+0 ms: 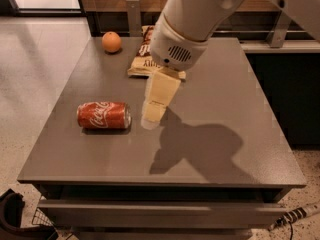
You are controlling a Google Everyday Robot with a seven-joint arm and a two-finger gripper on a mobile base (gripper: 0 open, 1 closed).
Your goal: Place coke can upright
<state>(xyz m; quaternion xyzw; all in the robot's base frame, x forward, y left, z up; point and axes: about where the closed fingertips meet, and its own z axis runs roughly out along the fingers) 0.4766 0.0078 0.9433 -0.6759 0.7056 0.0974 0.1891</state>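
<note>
grey table (pixel 240 134) in front of me, and the thick white arm (pixel 190 19) reaches in over it from the top right, blocking a good part of the back edge. under the arm sits the bag (pixel 141 64), only its left strip showing. the cream gripper (pixel 150 120) points down and to the left, its tip well above the tabletop, to the right of the can and behind it; they don't touch. its shadow (pixel 200 149) spreads to the right across the table. the can (pixel 103 115) lies on its side near the left front of the table, script facing up, silver end towards the gripper. the orange (pixel 111 42) sits well apart at the back left corner.

so this looks like the approach: the can is not yet grasped and not yet upright. the next move, i'd say, calls for getting the gripper around the can's body, across its width, then lifting and turning it so one silver end goes flat on the table. a round can lying down may roll away to the front or back if nudged.

hard to make out: whether the gripper is set wide or narrow, i cannot tell from here. most of the bag is hidden behind the arm, and the arm's upper part runs out of view.
</note>
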